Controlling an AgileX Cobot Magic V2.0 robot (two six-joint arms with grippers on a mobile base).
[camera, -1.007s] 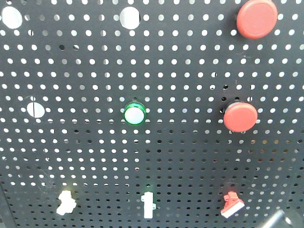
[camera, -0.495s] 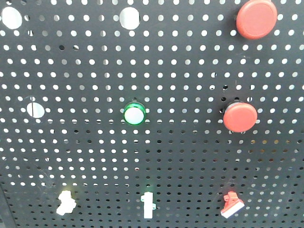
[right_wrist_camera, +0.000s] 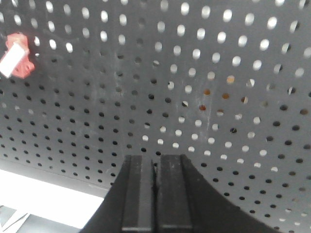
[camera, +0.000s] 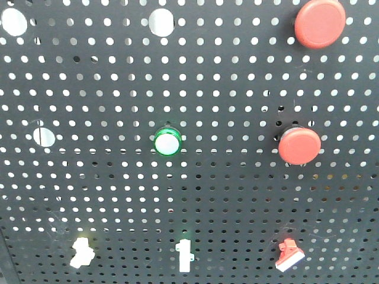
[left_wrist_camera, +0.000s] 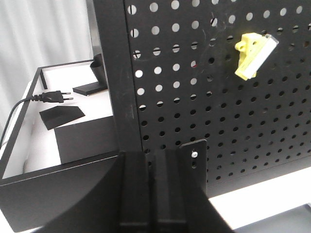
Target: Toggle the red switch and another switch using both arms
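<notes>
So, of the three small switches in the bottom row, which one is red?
The right switch. The left switch and the middle switch look pale, not red.

Seemingly open approach to red switch (camera: 289,255)

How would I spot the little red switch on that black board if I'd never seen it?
On the black perforated board, look along the bottom row of three small switches. The red switch is at the right end, below the lower round red button. The middle switch and left switch are pale; it alone is red, blocky, with a white tip.
</notes>
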